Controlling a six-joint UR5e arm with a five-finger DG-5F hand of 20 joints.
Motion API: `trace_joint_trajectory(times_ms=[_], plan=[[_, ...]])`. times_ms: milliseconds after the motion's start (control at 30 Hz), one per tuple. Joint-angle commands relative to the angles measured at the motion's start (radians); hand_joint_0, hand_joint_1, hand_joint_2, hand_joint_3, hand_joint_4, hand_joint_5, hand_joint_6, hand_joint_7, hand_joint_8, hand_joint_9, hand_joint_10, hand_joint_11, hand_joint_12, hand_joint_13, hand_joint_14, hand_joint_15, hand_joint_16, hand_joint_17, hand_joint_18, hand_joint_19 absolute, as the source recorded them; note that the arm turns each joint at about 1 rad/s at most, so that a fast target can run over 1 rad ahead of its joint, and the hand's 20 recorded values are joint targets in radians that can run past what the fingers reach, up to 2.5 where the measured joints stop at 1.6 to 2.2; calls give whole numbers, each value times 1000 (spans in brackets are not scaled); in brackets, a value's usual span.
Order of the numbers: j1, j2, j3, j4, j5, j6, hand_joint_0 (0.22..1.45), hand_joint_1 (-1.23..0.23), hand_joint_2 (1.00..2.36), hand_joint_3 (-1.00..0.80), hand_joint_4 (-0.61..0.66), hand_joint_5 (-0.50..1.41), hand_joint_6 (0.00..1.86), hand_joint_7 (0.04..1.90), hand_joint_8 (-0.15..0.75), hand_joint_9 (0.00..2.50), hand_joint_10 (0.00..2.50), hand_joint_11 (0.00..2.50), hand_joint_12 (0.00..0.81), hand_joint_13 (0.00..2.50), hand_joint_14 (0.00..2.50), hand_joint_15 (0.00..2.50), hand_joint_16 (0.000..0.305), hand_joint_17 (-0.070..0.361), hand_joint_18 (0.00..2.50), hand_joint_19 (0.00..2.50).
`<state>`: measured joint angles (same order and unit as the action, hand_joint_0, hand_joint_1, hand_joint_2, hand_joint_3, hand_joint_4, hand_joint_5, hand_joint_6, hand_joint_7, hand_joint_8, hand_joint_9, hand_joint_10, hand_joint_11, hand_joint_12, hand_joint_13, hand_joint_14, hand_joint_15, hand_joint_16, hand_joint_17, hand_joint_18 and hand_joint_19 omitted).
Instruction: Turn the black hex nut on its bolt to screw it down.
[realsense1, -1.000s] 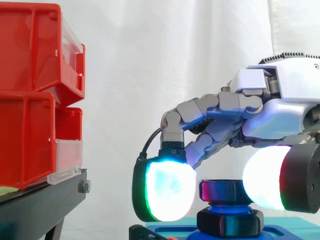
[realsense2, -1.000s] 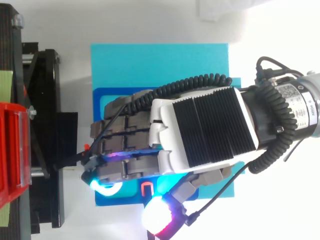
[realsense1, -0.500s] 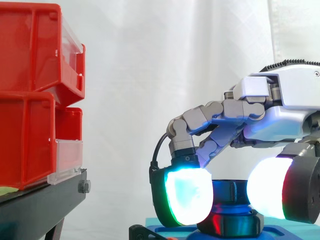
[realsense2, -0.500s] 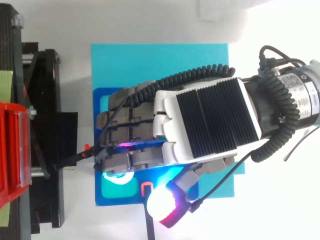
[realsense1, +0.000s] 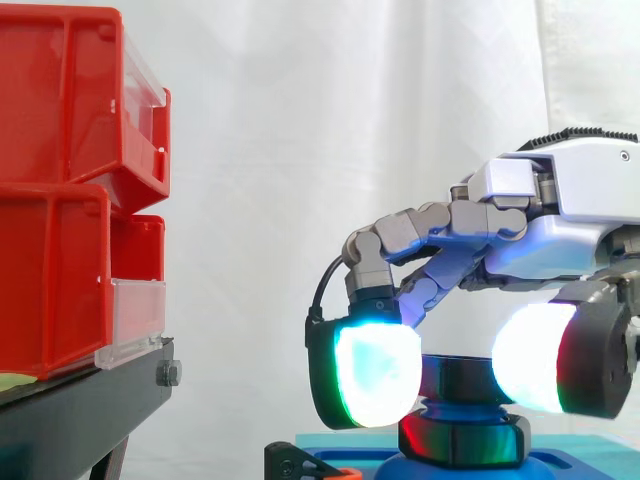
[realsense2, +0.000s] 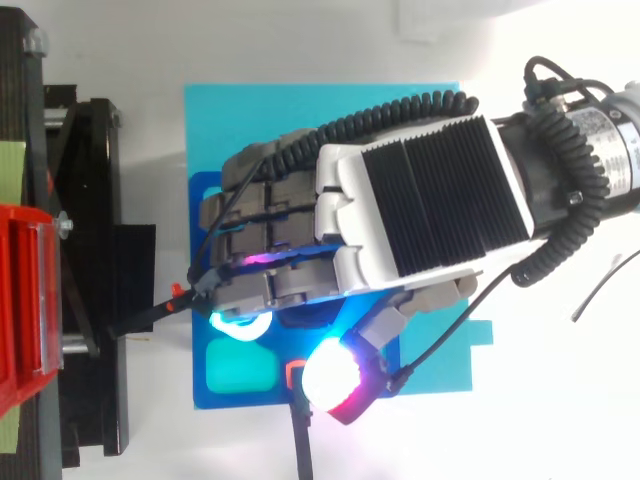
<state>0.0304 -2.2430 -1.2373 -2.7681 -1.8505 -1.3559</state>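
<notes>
**Hovering over the bolt, with the hand's grip unclear**

Behind the bolt (realsense1: 462, 378) hangs a white curtain (realsense1: 300, 150). Well to the left of the bolt in the side view, red bins (realsense1: 60, 200) are stacked on a black stand (realsense1: 80, 410). The hand (realsense1: 570, 230) comes in from the right and sits directly above the bolt, its palm facing down. From the top it covers the bolt completely. Whether it holds the bolt, the nut or nothing cannot be told, because the contact is hidden. A cyan mat (realsense2: 300, 120) lies under the bolt and reaches out past it on every side. On the mat rests a blue board (realsense1: 590, 468), and the bolt stands upright on it. The black hex nut (realsense1: 462, 440) sits high on the bolt, just above a second one. Red and green light from the hand shines on the lower nut's faces.
</notes>
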Motion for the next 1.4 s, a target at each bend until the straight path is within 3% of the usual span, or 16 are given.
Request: trace_joint_trajectory(times_ms=[0, 167, 567, 700, 933, 1033, 1067, 1133, 1367], plan=[[-17, 0, 1, 4, -18, -2, 480, -400, 1000, -500, 139, -21, 501, 1359, 260, 742, 12, 261, 338, 679, 8, 187, 50, 114, 535, 407], [-36, 0, 1, 12, -49, -8, 440, -297, 1000, -500, 165, -20, 501, 1344, 276, 748, 13, 253, 358, 686, 7, 179, 55, 124, 559, 402], [-76, -1, -1, 12, -95, -9, 432, -265, 1000, -500, 176, -22, 501, 1310, 282, 758, 11, 246, 365, 689, 8, 183, 56, 126, 567, 399], [-110, 0, -1, 13, -133, -9, 433, -265, 1000, -500, 179, -22, 502, 1305, 283, 761, 11, 248, 366, 694, 7, 182, 56, 125, 570, 407], [-145, 0, 16, 22, -187, -8, 438, -256, 1000, -500, 174, -27, 503, 1256, 282, 772, 11, 256, 365, 696, 8, 183, 55, 124, 569, 408], [-148, 0, 48, 9, -199, -6, 438, -255, 1000, -500, 190, -34, 503, 1194, 283, 776, 11, 256, 365, 698, 7, 180, 55, 124, 570, 408], [-147, 0, 78, -13, -200, -6, 438, -254, 1000, -500, 188, -38, 503, 1157, 279, 777, 13, 245, 366, 700, 7, 180, 55, 124, 570, 411], [-141, 0, 90, -24, -199, -6, 440, -249, 1000, -500, 193, -42, 503, 1126, 280, 781, 11, 250, 364, 700, 8, 183, 55, 124, 583, 409], [-118, -1, 91, 4, -179, -8, 444, -228, 1000, -500, 165, -57, 504, 979, 267, 784, 10, 219, 358, 697, 8, 185, 55, 124, 566, 411]])
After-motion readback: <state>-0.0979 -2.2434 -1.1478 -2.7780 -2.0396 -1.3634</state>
